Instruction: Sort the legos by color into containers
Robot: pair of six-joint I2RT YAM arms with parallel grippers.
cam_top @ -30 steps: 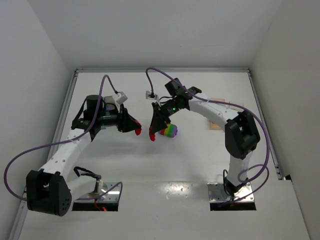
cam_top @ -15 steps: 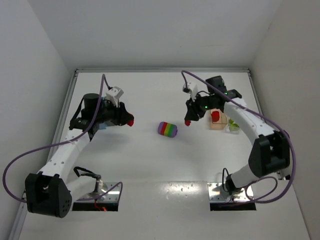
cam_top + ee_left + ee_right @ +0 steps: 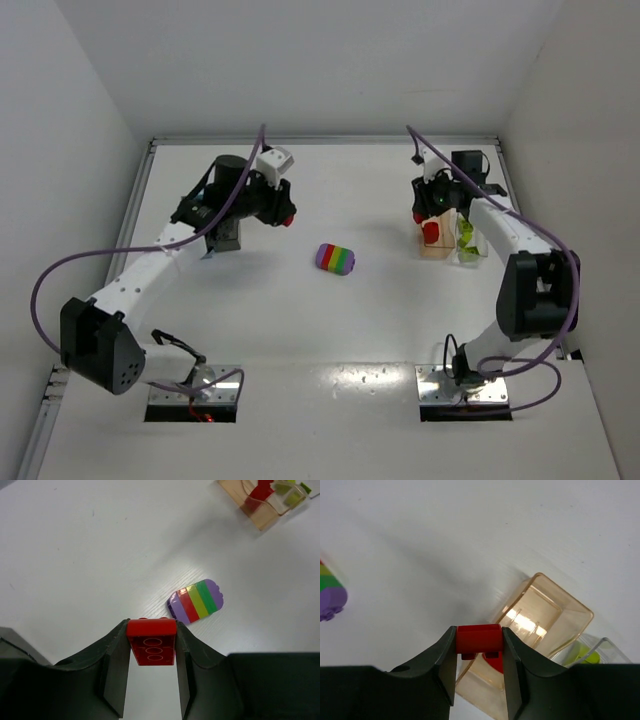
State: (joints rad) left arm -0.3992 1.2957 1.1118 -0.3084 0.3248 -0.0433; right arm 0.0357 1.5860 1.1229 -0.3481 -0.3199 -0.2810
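White tabletop (image 3: 300, 330) boxed in by plain white walls, seen from above w/ both arm bases at the near edge

L gripper (image 3: 151, 630): black fingers (image 3: 116, 665) pressed in on a small red rectangular plastic brick (image 3: 151, 649), pinched by its two long sides, three round marks on the face toward the wrist cam. Brick is up off the table. Just past it in that view, flat on the surface, lies the stacked rainbow-striped plastic cluster (image 3: 196, 601), w/ bands of purple, red, yellow-green, green, purple, not touching gripper or brick. From the top cam the L gripper (image 3: 284, 214) sits left of & further back than the cluster (image 3: 336, 258), clearly apart. A dark grey rectangular plastic bin (image 3: 229, 235) shows partly beneath the L arm.

R gripper (image 3: 479, 630): fingers clamped on a second small red plastic brick (image 3: 479, 639), two small nubs showing on its lower edge. It hangs over one end wall of the translucent peach-orange rectangular plastic bin (image 3: 570, 611). A third red piece (image 3: 496, 664) lies inside that bin, partly hidden behind the held brick. Right beside the peach bin is a clear rectangular plastic bin (image 3: 607, 647) w/ yellow-green legos (image 3: 585, 655) in it. Top cam: R gripper (image 3: 424, 210) at the back-left end of the peach bin (image 3: 437, 252), clear bin (image 3: 470, 252) along its right side, both well to the right of the cluster
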